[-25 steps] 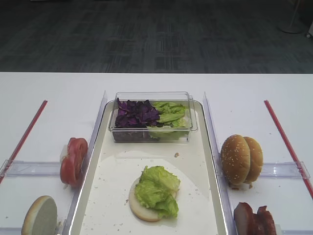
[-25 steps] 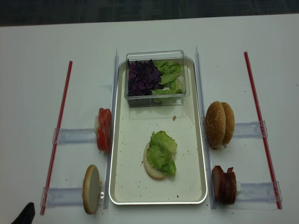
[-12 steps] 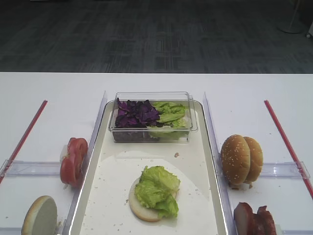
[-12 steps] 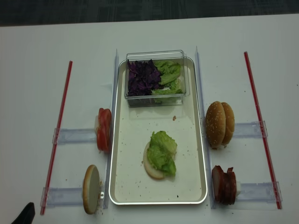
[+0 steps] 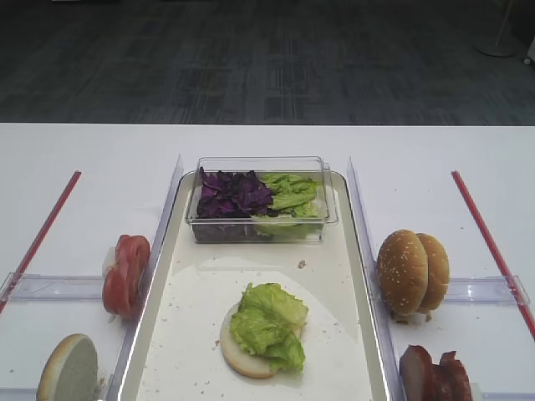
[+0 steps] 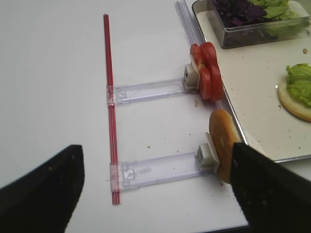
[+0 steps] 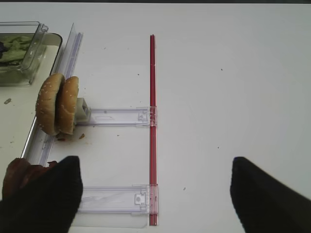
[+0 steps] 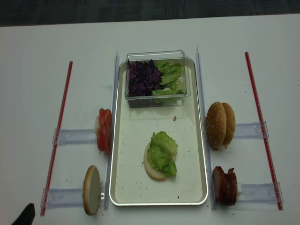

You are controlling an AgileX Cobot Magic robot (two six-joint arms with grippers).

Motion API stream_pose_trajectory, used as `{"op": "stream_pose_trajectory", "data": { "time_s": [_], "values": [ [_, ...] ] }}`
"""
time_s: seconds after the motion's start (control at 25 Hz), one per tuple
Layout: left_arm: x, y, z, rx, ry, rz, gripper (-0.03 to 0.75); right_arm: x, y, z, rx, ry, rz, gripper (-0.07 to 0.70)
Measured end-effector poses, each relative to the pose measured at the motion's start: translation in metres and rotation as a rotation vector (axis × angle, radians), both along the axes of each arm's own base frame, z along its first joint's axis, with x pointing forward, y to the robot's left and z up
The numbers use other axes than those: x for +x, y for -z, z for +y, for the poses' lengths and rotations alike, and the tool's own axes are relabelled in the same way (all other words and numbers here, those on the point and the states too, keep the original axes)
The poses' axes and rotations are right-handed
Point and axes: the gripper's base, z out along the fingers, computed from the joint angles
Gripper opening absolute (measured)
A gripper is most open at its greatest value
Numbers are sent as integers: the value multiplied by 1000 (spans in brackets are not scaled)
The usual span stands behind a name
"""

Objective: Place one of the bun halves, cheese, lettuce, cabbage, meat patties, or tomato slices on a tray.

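Tray [image 8: 123,187], long and cream-white with a shiny rim, filled the middle of both high views. Lower centre on it lay a pale bun half [image 8: 151,168], cut face up, with a crinkly green lettuce leaf [image 8: 163,151] resting on top. At the tray's upper end stood a clear plastic box [image 8: 157,97] with purple cabbage [image 8: 143,77] in its left part and more green leaves [image 8: 169,72] in its right.

Left of the tray, tomato slices [image 8: 104,130] stood on edge against a clear holder [image 8: 75,136], and below them a second bun half [image 8: 91,190] stood on edge, just beside the tray's lower left corner. Right of the tray, two sesame-seeded bun halves [image 8: 221,124] stood on edge together, and below them the meat patties [image 8: 225,185] did the same. A red strip [image 8: 58,131] ran down the table at far left and another [image 8: 260,124] at far right.

In the right wrist view the right gripper [image 7: 153,194] showed as two dark fingers [image 7: 41,199] in the lower corners, spread wide with a clear holder and the red strip between them, the patties just left of the left finger. The left gripper [image 6: 155,194] in its own wrist view likewise had its fingers [image 6: 269,189] far apart and gripped nothing, the right one near the upright bun half.
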Motion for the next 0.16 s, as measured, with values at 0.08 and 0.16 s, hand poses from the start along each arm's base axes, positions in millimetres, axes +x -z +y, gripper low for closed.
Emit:
{"op": "stream_pose_trajectory", "data": {
  "time_s": [0.08,0.16],
  "values": [
    [0,0,0,0,0,0,565,0,0,0,0,0,0,634],
    [0,0,0,0,0,0,565,0,0,0,0,0,0,634]
  ]
}}
